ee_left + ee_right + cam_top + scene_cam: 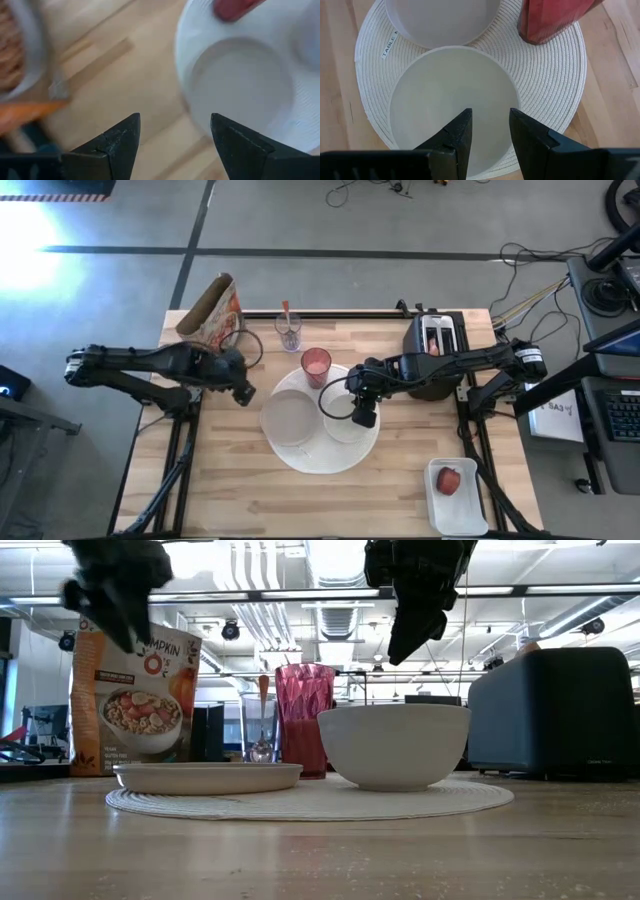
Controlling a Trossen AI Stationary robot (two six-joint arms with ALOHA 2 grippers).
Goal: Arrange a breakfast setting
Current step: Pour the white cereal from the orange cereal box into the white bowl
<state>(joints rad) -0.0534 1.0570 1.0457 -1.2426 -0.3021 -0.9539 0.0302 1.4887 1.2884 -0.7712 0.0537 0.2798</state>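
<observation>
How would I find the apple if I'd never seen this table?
Start at the black toaster at the table's back right, then go along that side to the front corner. A white tray lies there, and the apple sits on it, alone. It is the only red, round thing on that side, away from the dishes in the middle.

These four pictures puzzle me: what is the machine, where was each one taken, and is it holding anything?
Two dark robot arms work at a wooden table. One picture looks down from above, one level across the tabletop, and one looks out from each wrist. On a round woven white mat sit a shallow dish, a deeper bowl and a pink tumbler. Behind stand a cereal bag, a glass holding a spoon and a black toaster; an apple lies on a tray. The left gripper and right gripper hover open, holding nothing.
</observation>
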